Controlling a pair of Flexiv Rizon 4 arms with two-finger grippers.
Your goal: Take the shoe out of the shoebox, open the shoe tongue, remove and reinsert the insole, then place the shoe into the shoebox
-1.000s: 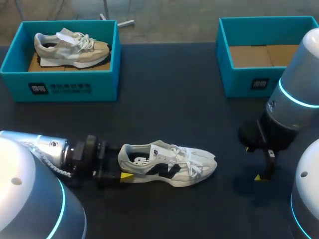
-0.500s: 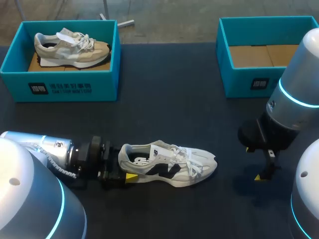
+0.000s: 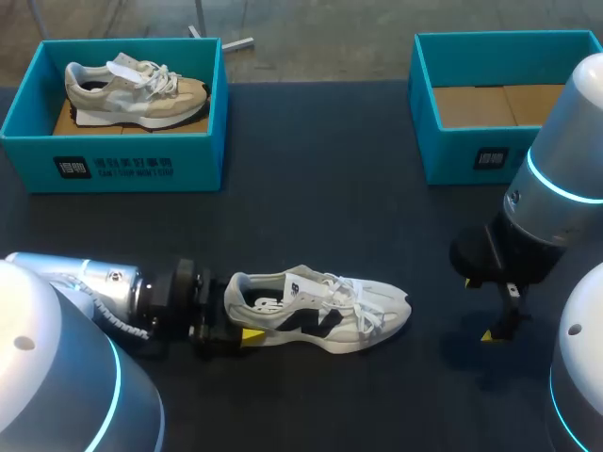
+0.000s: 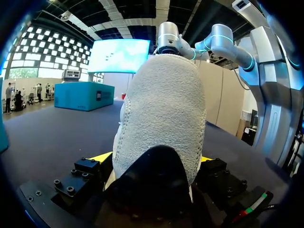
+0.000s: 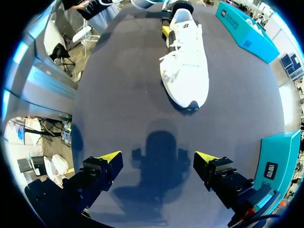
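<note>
Our left gripper (image 3: 237,322) has slid forward a little along the bench (image 3: 311,188). Now it goes further around the heel of the white shoe (image 3: 330,306). The shoe itself has hardly moved. It lies on its sole near the front of the bench, toe pointing to our right side. In the left wrist view the heel fills the gap between the two yellow tips, and both tips press on it, one from each side. So the left gripper is pinching the heel.

Our right gripper (image 5: 156,164) has not moved. It hangs low over the bench, well apart from the shoe's toe. Its fingers are spread wide and hold nothing.

We think this means the shoe is out of its box and held steady. The tongue looks not yet pulled open, and the insole still looks to be inside. The free right gripper would be the one to do that.

The bench is dark and flat. At the back on our right is an empty box (image 3: 471,155), blue with a brown floor. At the back on our left is another blue box (image 3: 113,165) with a tan shoe (image 3: 132,89) lying in it.
</note>
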